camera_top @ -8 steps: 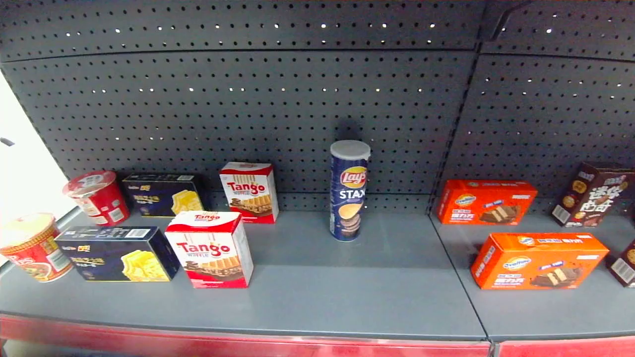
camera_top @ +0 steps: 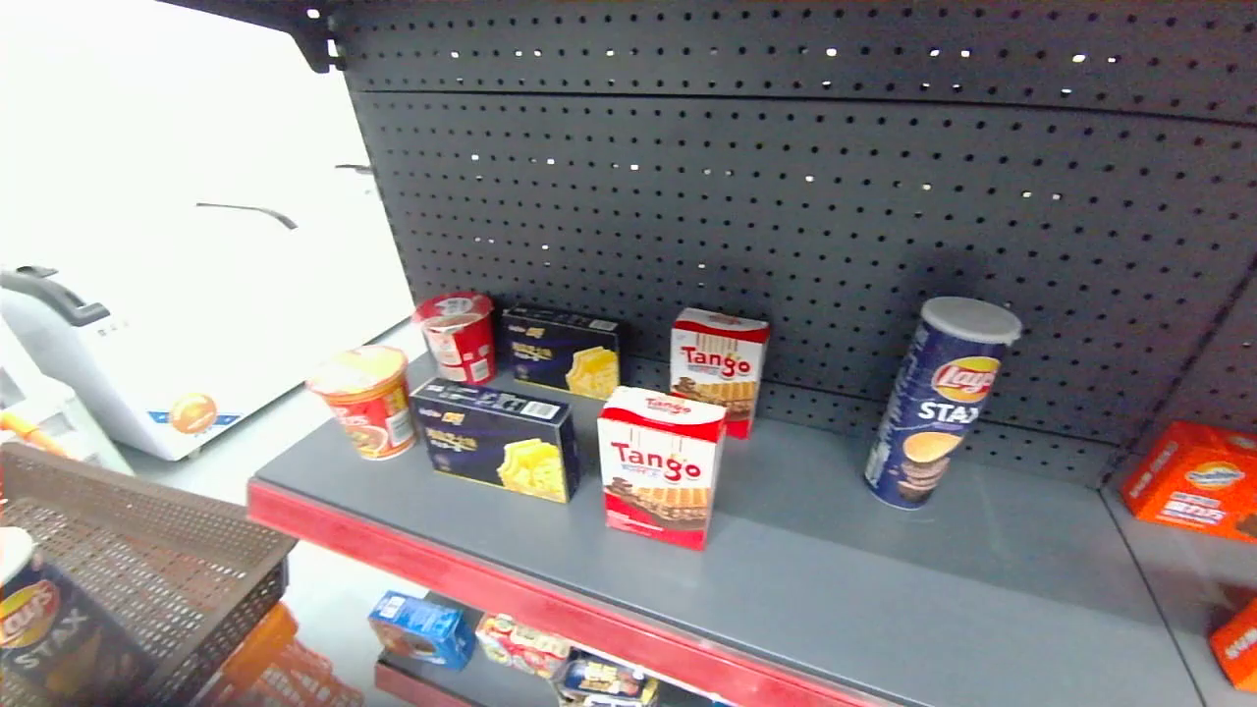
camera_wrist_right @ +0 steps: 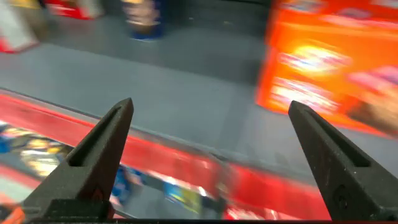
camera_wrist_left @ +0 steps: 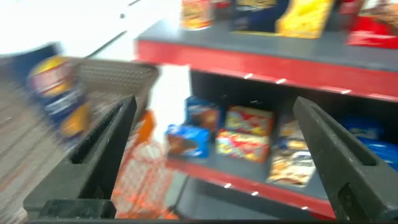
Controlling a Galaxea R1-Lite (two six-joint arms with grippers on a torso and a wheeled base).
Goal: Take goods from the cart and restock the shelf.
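I find the left gripper (camera_wrist_left: 214, 162) spread wide with nothing between its fingers. It is held off the shelf front, facing the cart (camera_wrist_left: 37, 143) and the packets (camera_wrist_left: 249, 134) on the level below. The right gripper (camera_wrist_right: 211, 162) is likewise spread and empty, and it is held before the shelf's (camera_wrist_right: 186, 87) red edge with an orange box (camera_wrist_right: 336, 74) ahead of it.

From the head view, the cart (camera_top: 157, 550) stands nearest, at the robot's left, close beside the shelf (camera_top: 884, 609). One cart can (camera_top: 44, 628) stands upright in it against the near wall.

Front row on the shelf, left to right:
- a noodle cup (camera_top: 368, 400)
- a dark box (camera_top: 494, 438) just beside the cup
- a wafer box (camera_top: 660, 463), upright

Rear row, near the pegboard (camera_top: 786, 196):
- a second cup (camera_top: 457, 336)
- a second dark box (camera_top: 563, 351)
- a second wafer box (camera_top: 719, 368)

The shelf can (camera_top: 933, 403) stands upright to the right of these, apart from them, with bare shelf in front of it. Further right, past the panel joint, two orange boxes (camera_top: 1193, 478) lie flat, one behind the other. I cannot tell what the blurred packets below are.
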